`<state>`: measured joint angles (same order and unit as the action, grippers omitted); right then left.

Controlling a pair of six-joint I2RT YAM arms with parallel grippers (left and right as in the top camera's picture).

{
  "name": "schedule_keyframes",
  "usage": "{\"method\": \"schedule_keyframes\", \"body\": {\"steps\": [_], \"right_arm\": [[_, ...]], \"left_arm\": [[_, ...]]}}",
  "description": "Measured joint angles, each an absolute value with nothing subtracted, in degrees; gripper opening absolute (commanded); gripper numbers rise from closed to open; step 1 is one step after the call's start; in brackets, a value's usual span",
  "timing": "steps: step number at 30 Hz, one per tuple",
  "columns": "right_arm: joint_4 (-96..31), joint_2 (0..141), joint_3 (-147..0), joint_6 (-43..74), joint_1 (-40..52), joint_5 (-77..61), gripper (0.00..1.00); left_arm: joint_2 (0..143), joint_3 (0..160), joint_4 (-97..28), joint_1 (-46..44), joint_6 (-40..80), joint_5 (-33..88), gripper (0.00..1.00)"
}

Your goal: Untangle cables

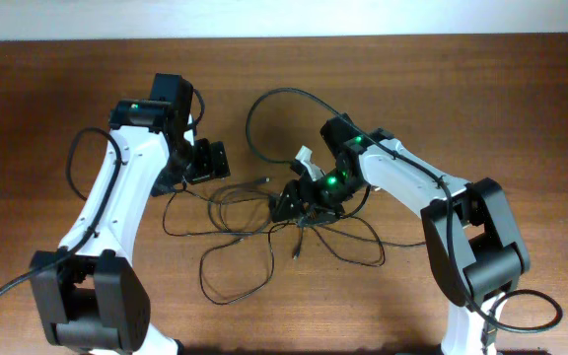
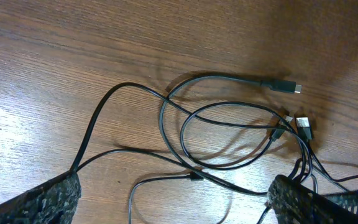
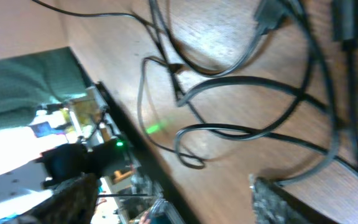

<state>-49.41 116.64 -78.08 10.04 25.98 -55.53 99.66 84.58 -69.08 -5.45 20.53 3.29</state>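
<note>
Brown wood is what I see under my two arms from above: a table with a pale wall behind its far edge. My cables lie in a loose, messy bunch near the middle of the table, a bit closer to the near edge where the arms stand. They loop over each other many times. My left pincer hangs just beside the bunch, on the left-edge side. My right pincer is at the top of the bunch. I cannot tell from up here if it touches.

From the left wrist, I see its two fingers far apart, so that pincer is wide and holds nothing. Thin black cables cross on the wood between them. One dark plug lies free. A silver-tipped plug sits where several lines meet.

From the right wrist, the picture is blurry and tipped. Its fingers look far apart too, with cables running between them. I see nothing pinched.

I think the job has hardly begun. No cable lies alone yet. I need to grab one end, pull it out toward an edge, then do the same for each one.
</note>
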Motion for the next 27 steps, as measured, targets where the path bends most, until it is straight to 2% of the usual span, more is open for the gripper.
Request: {"method": "schedule_keyframes", "body": {"steps": [2, 6, 11, 14, 15, 17, 20, 22, 27], "right_arm": [[-49.4, 116.6, -78.1, 12.2, 26.4, -57.2, 0.74], [-48.7, 116.6, -78.1, 18.2, 29.1, -57.3, 0.64], [-45.3, 116.6, -78.0, 27.1, 32.6, -49.1, 0.62], [-44.5, 116.6, -78.0, 28.7, 34.6, -46.4, 0.48], [-44.6, 116.6, -78.0, 29.0, 35.5, -45.0, 0.31], [-44.5, 116.6, -78.0, 29.6, 36.6, -43.2, 0.22], [-44.5, 116.6, -78.0, 29.8, 37.2, -40.6, 0.16], [-44.3, 116.6, -78.0, 29.8, 37.2, -39.3, 0.05], [-45.3, 116.6, -78.0, 29.8, 37.2, -35.5, 0.05]], "left_arm": [[99.7, 84.6, -69.1, -5.5, 20.5, 3.3, 0.99], [99.7, 84.6, -69.1, -5.5, 20.5, 3.3, 0.99], [99.7, 84.6, -69.1, -5.5, 20.5, 3.3, 0.99], [99.7, 84.6, -69.1, -5.5, 20.5, 3.3, 0.99], [99.7, 84.6, -69.1, -5.5, 20.5, 3.3, 0.99], [99.7, 84.6, -69.1, -5.5, 20.5, 3.3, 0.99], [99.7, 84.6, -69.1, -5.5, 20.5, 3.3, 0.99], [99.7, 84.6, -69.1, -5.5, 20.5, 3.3, 0.99], [99.7, 84.6, -69.1, -5.5, 20.5, 3.3, 0.99]]}}
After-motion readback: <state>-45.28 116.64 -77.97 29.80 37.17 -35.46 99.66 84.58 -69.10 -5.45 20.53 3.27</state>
